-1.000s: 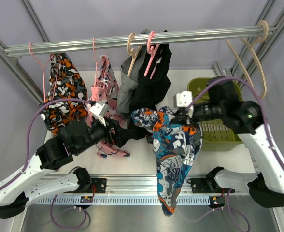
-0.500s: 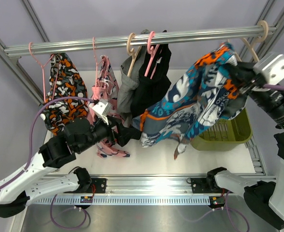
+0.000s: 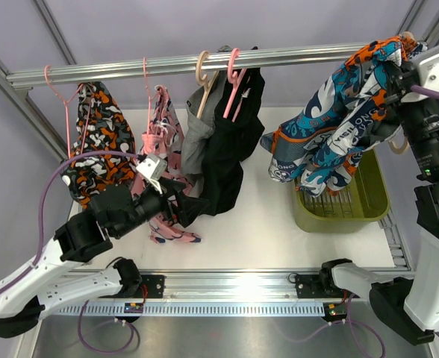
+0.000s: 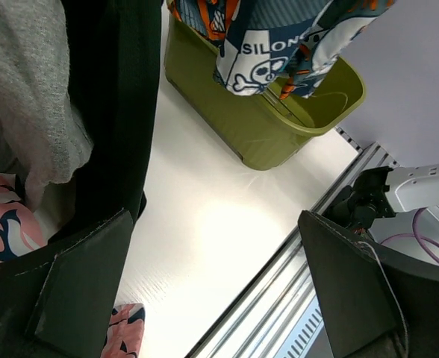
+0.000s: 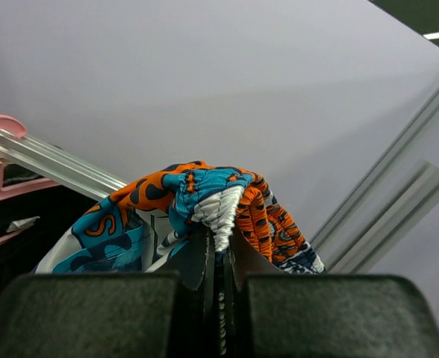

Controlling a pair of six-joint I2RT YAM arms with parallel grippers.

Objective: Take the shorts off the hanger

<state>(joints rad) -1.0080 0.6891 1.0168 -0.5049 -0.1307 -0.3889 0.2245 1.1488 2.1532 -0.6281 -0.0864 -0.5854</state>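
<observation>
My right gripper is shut on the white-edged waistband of the blue-orange-white patterned shorts, high up by the right end of the rail. In the right wrist view the waistband is pinched between the closed fingers. The cloth hangs free above the green bin. The black shorts hang on a pink hanger at mid rail. The grey shorts hang on a beige hanger beside them. My left gripper is open and empty at the black shorts' lower hem.
The rail also carries an orange-black-white garment on the far left and a pink floral one. The bin stands at the table's right. Slanted frame posts flank both sides.
My right arm swung up and to the right with the patterned shorts, from low in front of the black shorts to above the bin. The left arm has barely moved.
</observation>
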